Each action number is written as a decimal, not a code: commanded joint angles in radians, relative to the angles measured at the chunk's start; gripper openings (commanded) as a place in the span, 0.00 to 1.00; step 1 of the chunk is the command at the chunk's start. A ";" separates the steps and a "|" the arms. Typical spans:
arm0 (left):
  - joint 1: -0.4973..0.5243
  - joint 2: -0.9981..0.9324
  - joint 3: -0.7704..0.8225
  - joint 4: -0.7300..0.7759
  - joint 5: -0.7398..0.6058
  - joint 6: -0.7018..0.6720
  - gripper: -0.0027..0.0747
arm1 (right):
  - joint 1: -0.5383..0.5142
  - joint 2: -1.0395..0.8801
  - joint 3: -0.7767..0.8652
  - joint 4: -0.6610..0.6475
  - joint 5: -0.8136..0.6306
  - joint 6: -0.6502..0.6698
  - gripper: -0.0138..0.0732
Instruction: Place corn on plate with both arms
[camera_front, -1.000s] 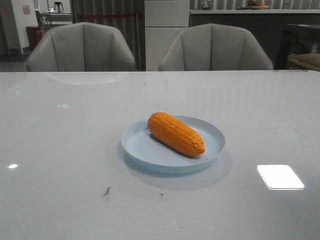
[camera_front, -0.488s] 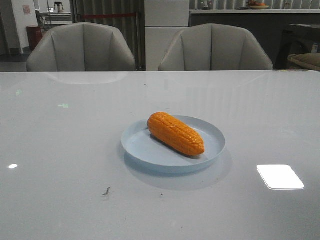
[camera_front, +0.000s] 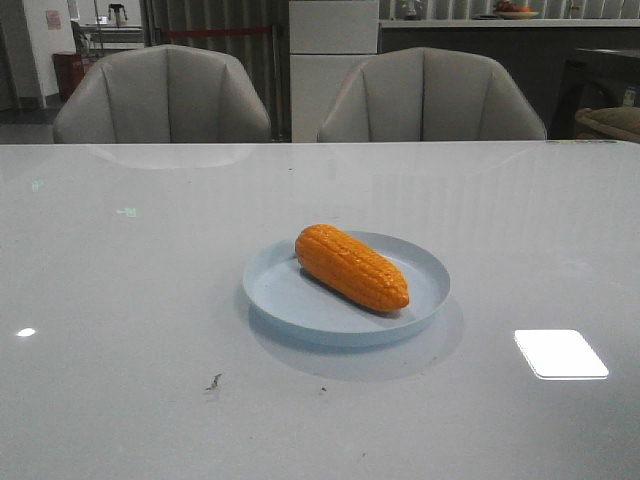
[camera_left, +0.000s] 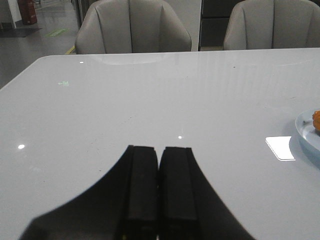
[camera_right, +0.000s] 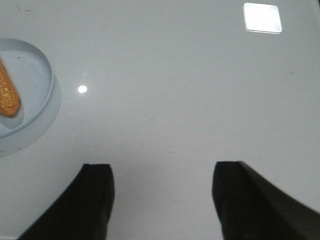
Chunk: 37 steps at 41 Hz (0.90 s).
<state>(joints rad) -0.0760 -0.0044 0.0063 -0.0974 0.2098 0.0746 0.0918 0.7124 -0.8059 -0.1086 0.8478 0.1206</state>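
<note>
Left gripper (camera_left: 159, 192), seen only in the left wrist view: its two black fingers (camera_left: 142, 190) are pressed together with nothing between them, poised over bare table (camera_left: 150, 100) well to the left of the plate (camera_left: 306, 136), whose pale blue rim shows at the view's edge with a sliver of the orange corn (camera_left: 316, 118) on it. Front view, left to right: a glossy grey-white table (camera_front: 120, 300) with a small dark mark (camera_front: 213, 382) near its front; the plate (camera_front: 290, 300) at the centre, round and shallow with a low raised rim; the corn (camera_front: 351, 267) lying inside the plate, set diagonally, its blunt end at the far left and its tapered end at the near right, close to the rim; a bright rectangular reflection (camera_front: 561, 353) on the table to the right of the plate. Two grey chairs (camera_front: 163, 95) stand beyond the far edge. No arm appears in the front view. Right gripper (camera_right: 162, 200), seen in the right wrist view: its fingers (camera_right: 95, 200) are spread wide and empty above bare table, apart from the plate (camera_right: 42, 95) and the corn (camera_right: 7, 95) resting on it.
</note>
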 joint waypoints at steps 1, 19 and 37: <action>-0.006 -0.019 0.004 -0.012 -0.090 0.000 0.15 | -0.006 -0.036 -0.016 -0.035 -0.077 -0.005 0.58; -0.006 -0.019 0.004 -0.012 -0.090 0.000 0.15 | -0.006 -0.325 0.455 0.183 -0.864 -0.121 0.20; -0.006 -0.019 0.004 -0.012 -0.090 0.000 0.15 | -0.045 -0.719 0.824 0.217 -0.896 -0.153 0.20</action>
<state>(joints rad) -0.0760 -0.0044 0.0063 -0.0974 0.2098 0.0746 0.0503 0.0362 -0.0158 0.1071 0.0341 -0.0221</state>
